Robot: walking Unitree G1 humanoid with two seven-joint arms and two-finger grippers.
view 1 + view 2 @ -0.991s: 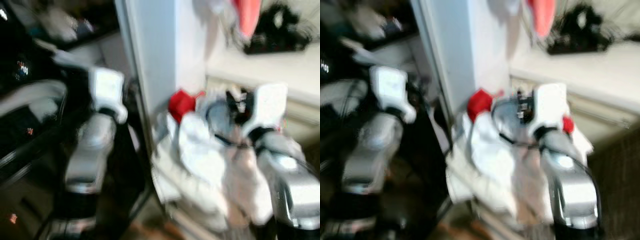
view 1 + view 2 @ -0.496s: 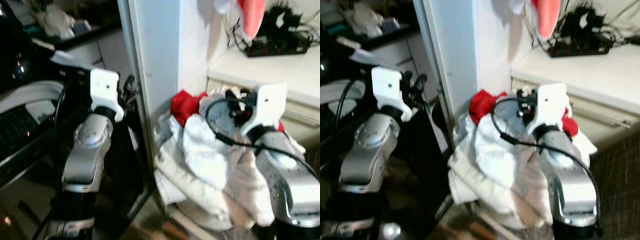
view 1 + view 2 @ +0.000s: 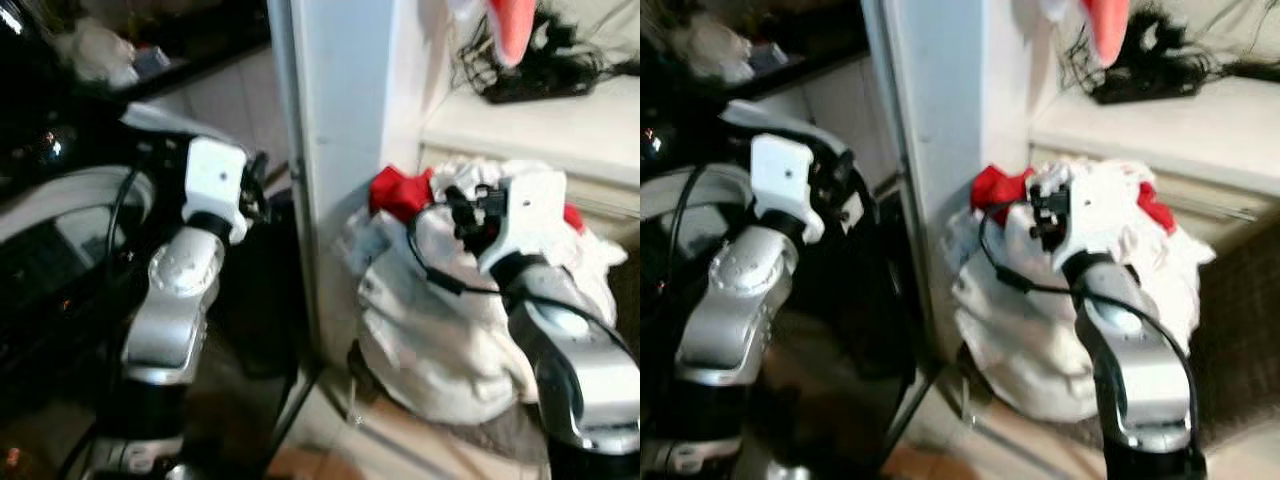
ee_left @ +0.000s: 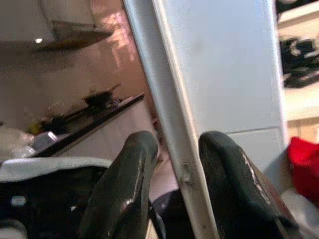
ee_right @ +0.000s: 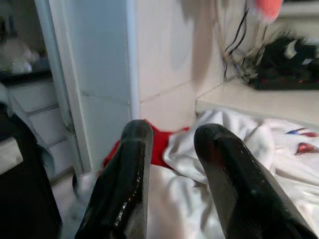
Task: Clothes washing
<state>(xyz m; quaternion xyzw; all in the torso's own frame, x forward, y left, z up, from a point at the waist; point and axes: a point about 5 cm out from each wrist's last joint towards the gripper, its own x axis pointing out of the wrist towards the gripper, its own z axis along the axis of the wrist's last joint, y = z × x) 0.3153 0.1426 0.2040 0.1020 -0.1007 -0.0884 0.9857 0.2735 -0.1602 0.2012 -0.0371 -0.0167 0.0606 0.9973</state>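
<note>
Left eye view: laundry pile of white clothes sits raised off the floor against the white wall corner, below a pale tabletop with black cables; red garment at the pile's top, wall side.
Left eye view, right arm: right gripper hangs over the top of the pile, just beside the red garment; fingers visible left of the white wrist block.
Left eye view, left arm: left gripper is across the corner from the pile, by the dark washer front; well apart from the clothes.
Right eye view: same layout; pile lies ahead of and below the right arm, which is clearly the nearer one.
Left wrist view: fingers spread, straddling the metal corner strip in view without clamping it; nothing held; red cloth at frame edge.
Right wrist view: fingers spread, empty, pointing at the red garment with white cloth right under them; contact unclear.
Key relation: clothes lie straight along the right gripper's finger line and slightly down; judged next move is a short push forward and close.
</note>
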